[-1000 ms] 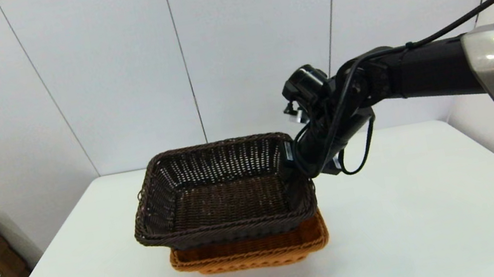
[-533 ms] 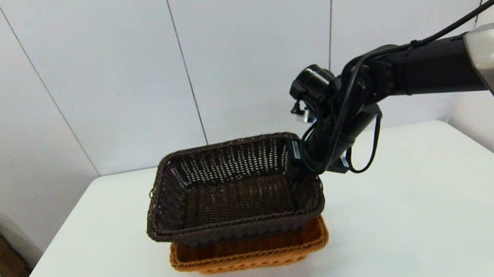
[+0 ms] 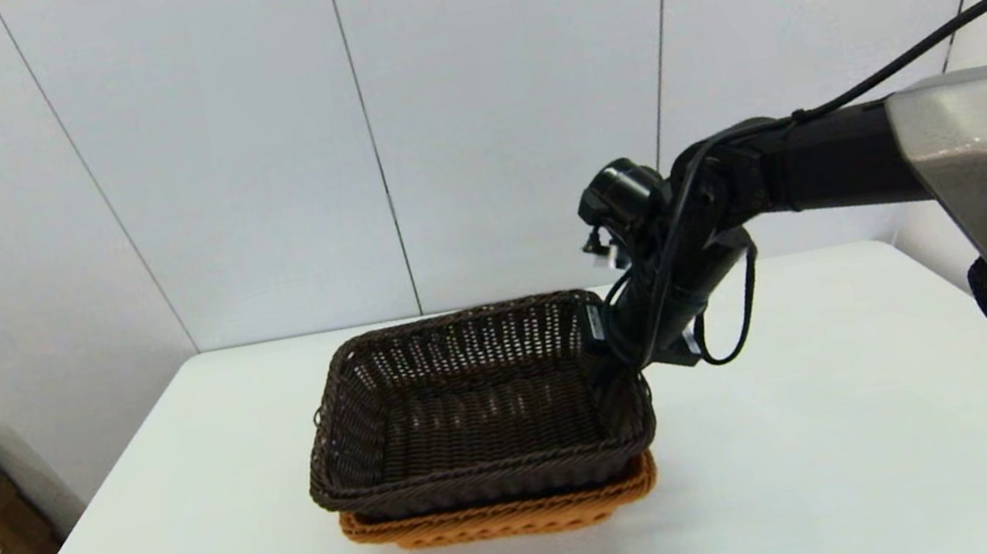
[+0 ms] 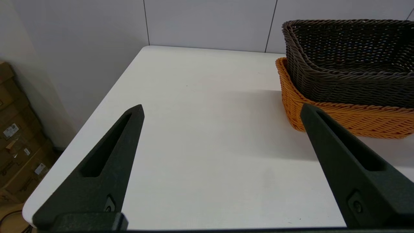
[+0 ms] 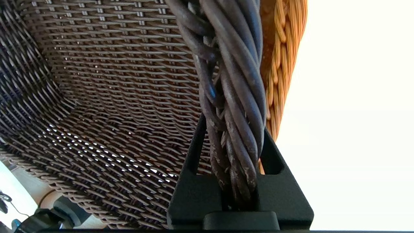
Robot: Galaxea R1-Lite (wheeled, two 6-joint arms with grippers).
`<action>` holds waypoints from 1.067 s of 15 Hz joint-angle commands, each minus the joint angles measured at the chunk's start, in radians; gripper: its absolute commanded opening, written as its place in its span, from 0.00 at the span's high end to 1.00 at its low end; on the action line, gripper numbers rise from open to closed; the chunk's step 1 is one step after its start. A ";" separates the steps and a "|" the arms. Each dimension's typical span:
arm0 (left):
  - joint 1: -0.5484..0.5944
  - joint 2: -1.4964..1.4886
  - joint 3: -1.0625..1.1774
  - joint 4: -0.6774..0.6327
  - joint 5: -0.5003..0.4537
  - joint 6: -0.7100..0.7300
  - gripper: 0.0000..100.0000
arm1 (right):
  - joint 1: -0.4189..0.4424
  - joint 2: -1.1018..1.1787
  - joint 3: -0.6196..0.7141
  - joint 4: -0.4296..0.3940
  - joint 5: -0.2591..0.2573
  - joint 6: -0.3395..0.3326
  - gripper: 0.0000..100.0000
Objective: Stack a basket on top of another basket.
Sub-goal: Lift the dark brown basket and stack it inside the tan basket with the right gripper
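Dark basket point(image 3: 474, 409) sits partly nested in orange basket point(image 3: 505, 515) on desk point(image 3: 835, 430) | right gripper point(image 5: 233, 152) fingers clamped on its rolled rim | left gripper point(image 4: 223, 111) idle, fingers apart, well away from orange basket | risk: skewed release leaves dark basket tilted or drags both.

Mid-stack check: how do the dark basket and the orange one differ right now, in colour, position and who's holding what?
The dark brown basket is almost black; the orange-tan basket is bright. The dark one sits nested in the orange one, which rests on the table. The right gripper clamps the dark basket's rim; nothing holds the orange one. The left gripper is apart, open. Both are rectangular woven wicker, similar in size.
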 commanded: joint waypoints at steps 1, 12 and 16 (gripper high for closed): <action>0.000 0.001 0.000 0.000 0.001 -0.001 0.00 | -0.003 0.030 -0.005 0.002 0.005 0.006 1.00; 0.000 0.001 0.000 0.000 0.001 -0.001 0.00 | -0.040 0.037 -0.020 -0.007 -0.007 0.009 0.00; 0.000 0.001 0.000 0.000 0.001 -0.001 0.00 | -0.104 -0.020 -0.020 -0.002 -0.027 0.005 0.00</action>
